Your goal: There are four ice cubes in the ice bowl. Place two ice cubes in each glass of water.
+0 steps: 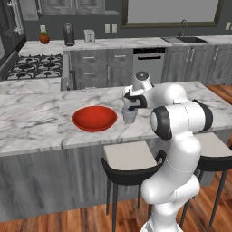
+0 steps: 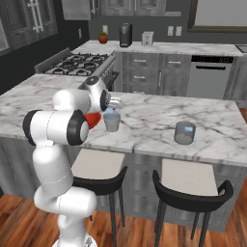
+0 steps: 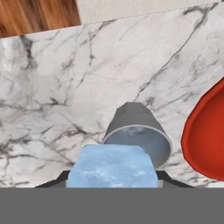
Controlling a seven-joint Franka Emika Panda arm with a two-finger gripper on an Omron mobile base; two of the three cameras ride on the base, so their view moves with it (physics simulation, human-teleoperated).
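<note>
Ice cube (image 3: 112,165), pale blue-white and translucent, sat clamped between the two dark finger tips of the gripper (image 3: 113,183) in the hand view, so the jaws stood closed down to the width of the cube with the cube in their hold. Directly below and just ahead of the gripper stood the near glass (image 3: 136,134), a grey tumbler with its open mouth facing up at the camera; the cube hung over the glass's near rim, apart from it. To one side of the gripper, just beside that glass, curved the rim of the red ice bowl (image 3: 205,135).

From the left base view, the gripper (image 1: 130,106) hovered right above the same glass (image 1: 129,116), with the ice bowl (image 1: 94,118) just beside it on the marble counter (image 1: 41,118); no cubes lay inside the bowl. In the right base view, the gripper (image 2: 114,107) hung over the near glass (image 2: 112,121), the bowl (image 2: 93,119) showed partly behind the arm, and the second glass (image 2: 185,132) stood well apart from the gripper, farther along the same counter (image 2: 144,116). Two dark stools (image 2: 190,185) stood below the counter edge.
</note>
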